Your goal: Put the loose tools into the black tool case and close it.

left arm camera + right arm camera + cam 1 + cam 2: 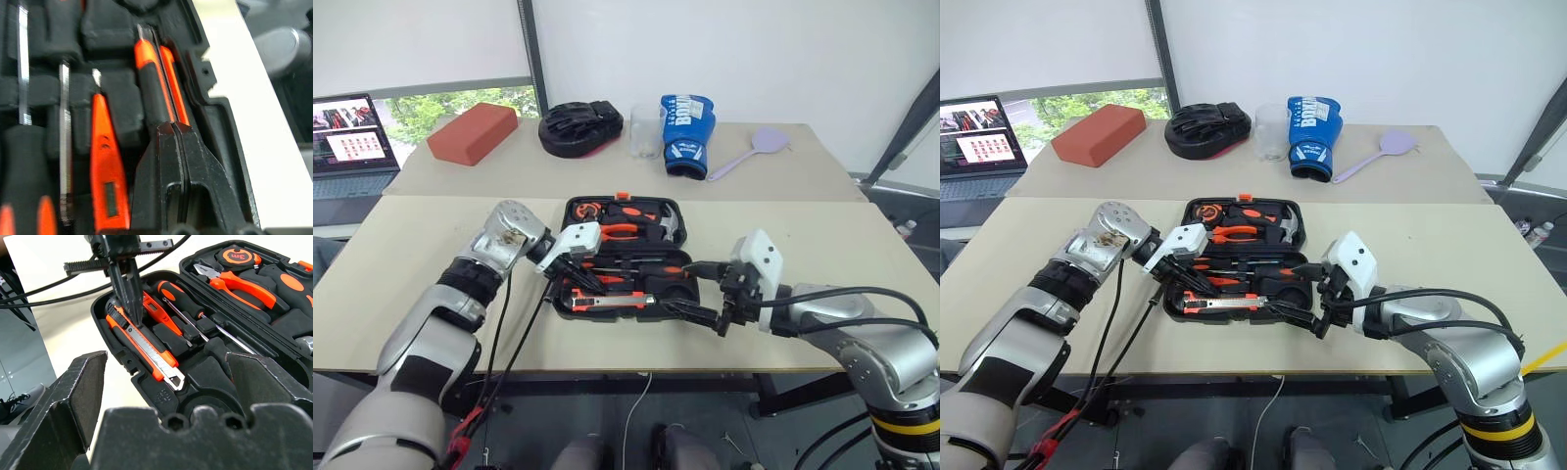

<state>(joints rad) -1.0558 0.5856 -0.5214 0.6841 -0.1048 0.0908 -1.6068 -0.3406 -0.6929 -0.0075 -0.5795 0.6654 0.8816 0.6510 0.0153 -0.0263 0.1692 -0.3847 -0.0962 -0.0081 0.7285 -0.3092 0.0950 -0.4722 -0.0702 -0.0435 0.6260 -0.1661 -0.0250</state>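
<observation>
The black tool case (672, 284) lies open on the near table, lid tilted back. In its front slot lies the orange-and-black utility knife (146, 350), with the slim orange tester screwdriver (105, 166) beside it. A black-and-orange screwdriver (178, 293) sits further in. My left gripper (134, 323) is shut with nothing between its fingers. It points down, and its tips rest on the knife's handle end (154, 83). My right gripper (677, 286) stands open at the case's front right corner, holding nothing.
Orange-handled pliers (622, 232), a hammer (671, 225) and a tape measure (236, 255) fill the lid. On the far table are a red brick (472, 132), a black boxing mitt (579, 127), a cup (646, 130), a blue glove (687, 132), a lilac spatula (754, 150) and a laptop (350, 142).
</observation>
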